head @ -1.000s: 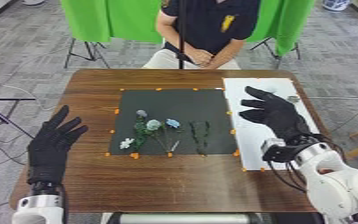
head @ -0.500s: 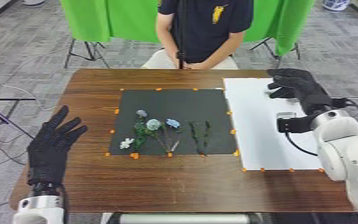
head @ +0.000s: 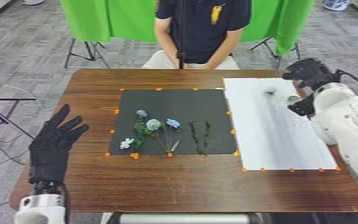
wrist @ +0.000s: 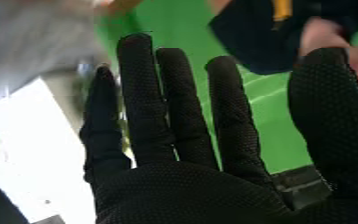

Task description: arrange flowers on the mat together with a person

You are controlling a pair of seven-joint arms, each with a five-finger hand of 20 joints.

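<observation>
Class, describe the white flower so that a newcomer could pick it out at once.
In the head view, look on the brown wooden table for the dark mat. Near the mat's lower left corner lies the white flower. It is the lowest bloom; the other flower heads, higher up, are tinted blue or grey.

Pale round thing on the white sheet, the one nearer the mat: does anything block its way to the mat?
Nothing visible blocks it; bare white sheet lies between the pale round thing and the mat.
</observation>
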